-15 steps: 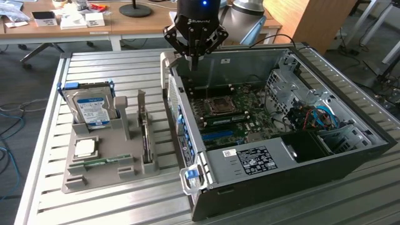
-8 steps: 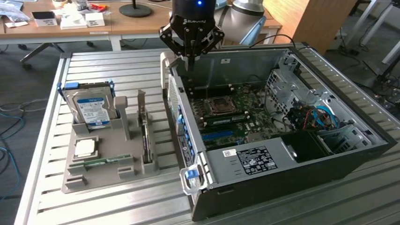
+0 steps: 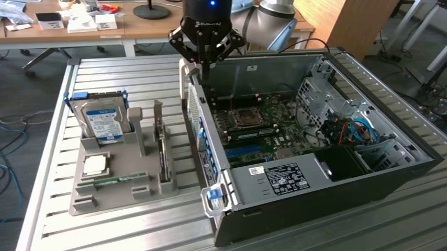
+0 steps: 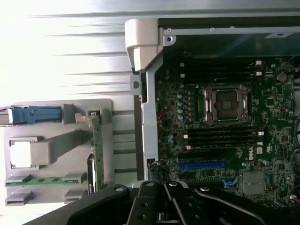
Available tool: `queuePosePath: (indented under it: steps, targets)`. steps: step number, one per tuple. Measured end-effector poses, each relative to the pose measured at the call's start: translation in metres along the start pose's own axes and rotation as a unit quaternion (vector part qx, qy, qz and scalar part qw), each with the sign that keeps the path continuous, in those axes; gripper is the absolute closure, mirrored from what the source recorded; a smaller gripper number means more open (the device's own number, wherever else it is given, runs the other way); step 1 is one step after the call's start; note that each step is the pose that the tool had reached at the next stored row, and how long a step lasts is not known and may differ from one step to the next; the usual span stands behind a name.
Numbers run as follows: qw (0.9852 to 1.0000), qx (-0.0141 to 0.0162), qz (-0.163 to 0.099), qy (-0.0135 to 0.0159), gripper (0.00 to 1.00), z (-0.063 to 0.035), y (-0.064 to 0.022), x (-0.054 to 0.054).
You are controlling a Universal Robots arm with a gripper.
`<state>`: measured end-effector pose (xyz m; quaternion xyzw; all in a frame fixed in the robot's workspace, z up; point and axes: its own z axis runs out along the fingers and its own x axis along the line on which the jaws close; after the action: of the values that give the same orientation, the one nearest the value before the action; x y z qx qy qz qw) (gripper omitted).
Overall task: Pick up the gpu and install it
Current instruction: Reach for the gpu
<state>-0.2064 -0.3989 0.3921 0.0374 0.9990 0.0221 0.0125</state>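
Claw is fully closed, fingertips pinched together, nothing in it. It hangs over the PC case, above the case wall that faces the parts tray. Can't tell if the tips touch that wall.

gpu is not picked up. It stands on edge in a tray slot just outside the case, running parallel to that wall, silver bracket at one end.

Hard drive stands upright in the tray, farther from the case than the gpu. CPU chip lies flat and green memory stick stands on edge, also farther out.

The case lies open on its side, with the motherboard and CPU socket exposed inside. Case and tray both sit on the slatted metal table.
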Motion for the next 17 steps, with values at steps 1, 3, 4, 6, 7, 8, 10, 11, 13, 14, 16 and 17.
queuePosePath:
  steps: [1,3,4,6,7,8,10,11,13,14,16,17]
  targets:
    - [1.0000,0.0000,0.000,0.0000,0.89,0.0000,-0.0001,0.002]
    - [1.0000,0.0000,0.000,0.0000,0.89,-0.0001,-0.0003,0.005]
    - [1.0000,0.0000,0.000,0.0000,0.89,-0.0001,-0.0004,0.006]
    - [1.0000,0.0000,0.000,0.0000,0.89,-0.0002,-0.0006,0.009]
    - [1.0000,0.0000,0.000,0.0000,0.89,-0.0002,-0.0007,0.010]
    - [1.0000,0.0000,0.000,0.0000,0.89,-0.0002,-0.0008,0.011]
    - [1.0000,0.0000,0.000,0.0000,0.89,-0.0003,-0.0010,0.013]
    - [1.0000,0.0000,0.000,0.0000,0.89,-0.0003,-0.0010,0.014]
    - [1.0000,0.0000,0.000,0.0000,0.89,-0.0003,-0.0011,0.015]
    - [1.0000,0.0000,0.000,0.0000,0.89,-0.0003,-0.0011,0.015]
    - [1.0000,0.0000,0.000,0.0000,0.89,-0.0003,-0.0011,0.015]
    - [1.0000,0.0000,0.000,0.0000,0.89,-0.0003,-0.0011,0.015]
